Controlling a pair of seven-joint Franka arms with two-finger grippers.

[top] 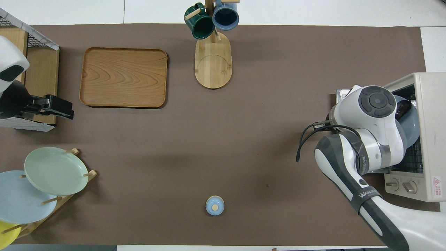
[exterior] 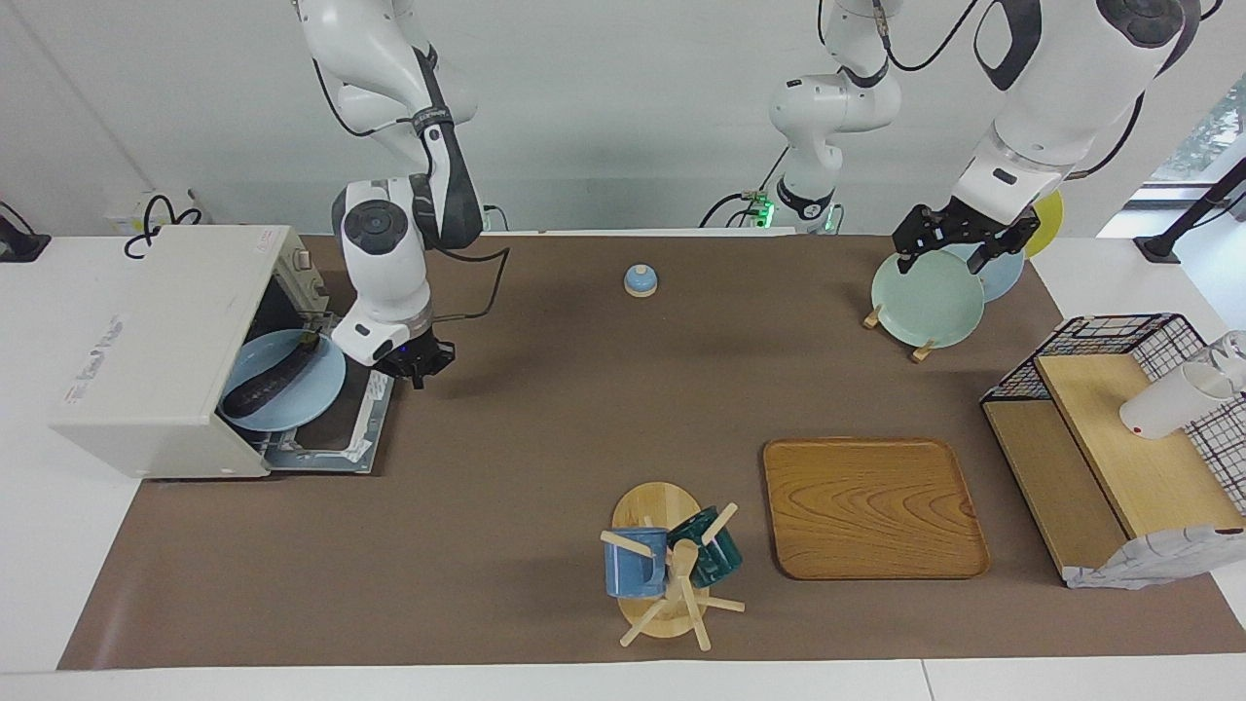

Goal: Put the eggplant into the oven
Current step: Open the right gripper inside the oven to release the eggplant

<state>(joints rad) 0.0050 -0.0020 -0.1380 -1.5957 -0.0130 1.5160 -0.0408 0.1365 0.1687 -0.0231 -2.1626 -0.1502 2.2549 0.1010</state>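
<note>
The cream-white oven [exterior: 146, 341] stands at the right arm's end of the table with its door [exterior: 331, 450] dropped open. A blue plate [exterior: 316, 394] sits partly inside it, over the door. The dark eggplant [exterior: 273, 382] lies across that plate. My right gripper [exterior: 421, 365] hangs low beside the plate's edge, in front of the oven, with nothing seen in it. In the overhead view the right arm covers part of the oven's open front; only the eggplant's end [top: 403, 109] and part of the plate [top: 412, 127] show. My left gripper [exterior: 941, 261] waits, open and empty, near the plate rack.
A rack holds a green plate [exterior: 925, 297] and other plates at the left arm's end. A wooden tray [exterior: 871, 506], a mug tree with two mugs [exterior: 667, 560], a small blue bell [exterior: 640, 280] and a wire-and-wood shelf [exterior: 1119, 438] are on the mat.
</note>
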